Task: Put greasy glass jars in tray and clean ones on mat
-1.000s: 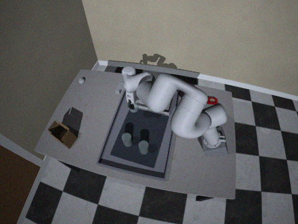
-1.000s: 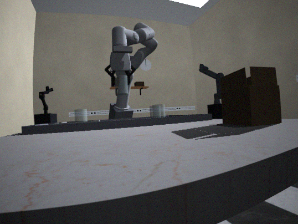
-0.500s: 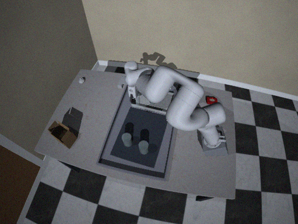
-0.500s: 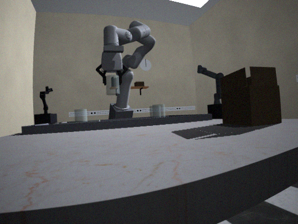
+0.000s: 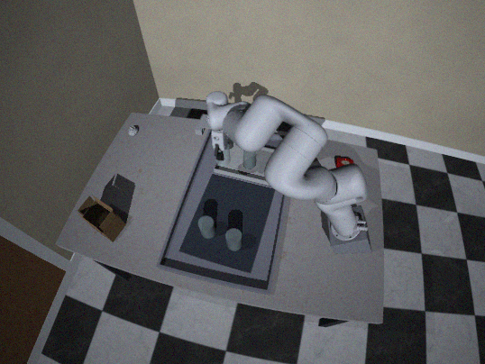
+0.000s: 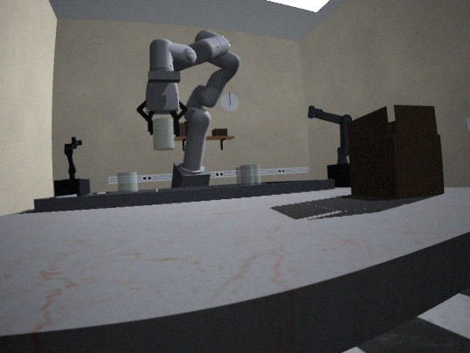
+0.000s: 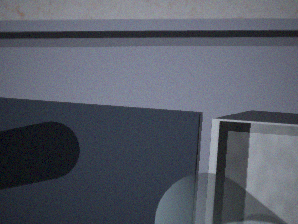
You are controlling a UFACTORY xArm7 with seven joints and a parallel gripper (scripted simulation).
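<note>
My gripper (image 6: 163, 123) is shut on a pale glass jar (image 6: 163, 134) and holds it upright, high above the table. In the overhead view the gripper (image 5: 221, 150) hangs over the far end of the dark drying mat (image 5: 230, 216), beside the light tray (image 5: 239, 172). The wrist view shows the held jar's bottom (image 7: 185, 202), the mat (image 7: 100, 160) on the left and the tray (image 7: 255, 165) on the right. Two jars (image 5: 206, 226) (image 5: 233, 239) stand on the mat. Another jar (image 5: 249, 159) stands at the tray, partly hidden by my arm.
An open cardboard box (image 5: 103, 218) sits at the table's left end and looms large in the low view (image 6: 395, 153). A red object (image 5: 343, 161) lies near my base. A small round object (image 5: 132, 130) sits at the far left corner.
</note>
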